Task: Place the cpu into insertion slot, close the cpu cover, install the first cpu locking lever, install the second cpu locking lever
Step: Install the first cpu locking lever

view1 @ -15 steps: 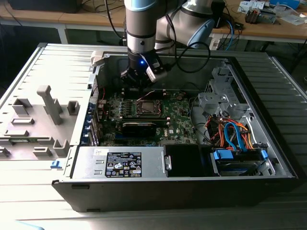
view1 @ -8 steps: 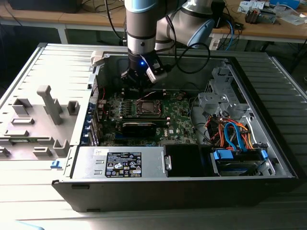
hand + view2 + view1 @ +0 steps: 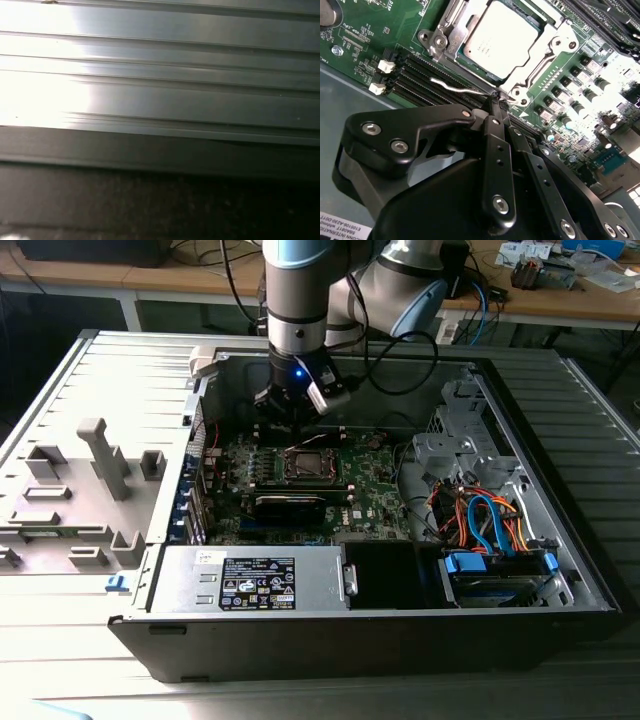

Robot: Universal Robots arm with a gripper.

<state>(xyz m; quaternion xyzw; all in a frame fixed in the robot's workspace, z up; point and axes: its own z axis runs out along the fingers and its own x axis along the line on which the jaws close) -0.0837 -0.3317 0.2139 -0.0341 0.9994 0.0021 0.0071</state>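
Black gripper (image 3: 498,101) body sits closest in the second wrist view, fingers pressed together w/ tips at the end of a thin wire locking lever (image 3: 457,88) right beside the socket corner. Cpu (image 3: 501,39) lies seated in the insertion slot (image 3: 454,61), silver top showing thru the window of the cpu cover (image 3: 547,47), which lies flat over it. Green motherboard (image 3: 367,25) surrounds the socket, w/ black memory slots (image 3: 427,75) running along the lever. Exterior view: gripper (image 3: 290,412) hangs over the far edge of the socket (image 3: 312,463) inside the open pc case (image 3: 400,635); power supply (image 3: 255,580) sits at the near side, cable bundle (image 3: 480,520) toward the exterior view's right.
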